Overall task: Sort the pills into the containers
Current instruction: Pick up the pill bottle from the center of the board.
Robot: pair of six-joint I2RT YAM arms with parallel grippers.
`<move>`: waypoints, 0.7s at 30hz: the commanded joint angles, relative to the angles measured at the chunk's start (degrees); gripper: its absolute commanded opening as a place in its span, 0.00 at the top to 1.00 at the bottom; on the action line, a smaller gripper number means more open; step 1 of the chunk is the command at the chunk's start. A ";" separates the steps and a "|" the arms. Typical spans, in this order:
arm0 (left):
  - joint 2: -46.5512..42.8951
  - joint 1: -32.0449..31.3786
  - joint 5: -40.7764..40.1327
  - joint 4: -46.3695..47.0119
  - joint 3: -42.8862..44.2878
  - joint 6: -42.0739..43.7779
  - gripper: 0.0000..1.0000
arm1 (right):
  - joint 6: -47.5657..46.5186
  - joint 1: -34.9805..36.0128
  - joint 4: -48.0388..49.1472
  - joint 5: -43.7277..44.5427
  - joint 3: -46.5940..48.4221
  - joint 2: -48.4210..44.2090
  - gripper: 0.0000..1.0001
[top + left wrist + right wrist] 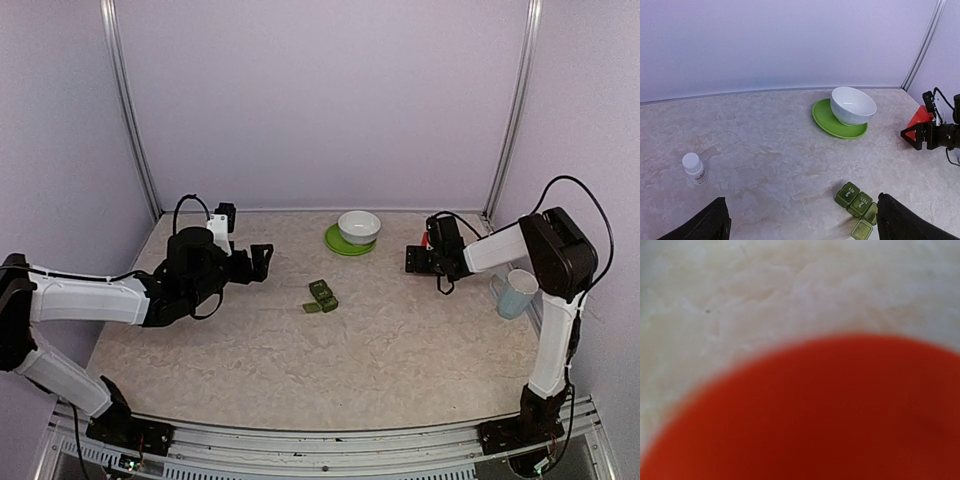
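Observation:
The containers (322,295), a dark green strip of three joined square compartments, lie mid-table; in the left wrist view the containers (856,199) show numbered lids, and the end lid is flipped open. My left gripper (262,258) hovers open to their left, its dark fingers (710,225) framing bare table. My right gripper (418,258) is at the red bottle (919,117) on the right with its jaws standing wide. The red bottle (815,420) fills the right wrist view as a blur and hides the fingers. No pills show.
A white bowl (359,226) sits on a green plate (338,244) at the back. A tiny white bottle (695,168) stands on the left. A pale blue mug (515,293) stands by the right arm. Walls enclose the table on three sides.

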 commanded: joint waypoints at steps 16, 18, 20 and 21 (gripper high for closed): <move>-16.09 -0.09 -7.58 -17.96 0.23 -7.67 0.01 | -1.02 -0.39 -3.50 0.95 11.17 4.45 0.57; -17.28 -0.31 -8.80 -20.54 1.32 -8.30 0.01 | -1.06 -0.39 -4.07 1.92 12.11 4.30 0.59; -18.50 -0.36 -9.21 -21.16 1.20 -8.82 0.01 | -1.41 -0.39 -3.68 1.51 12.50 3.86 0.64; -18.89 -0.35 -9.21 -21.20 1.03 -9.06 0.01 | -1.75 -0.37 -3.30 1.07 12.42 3.60 0.65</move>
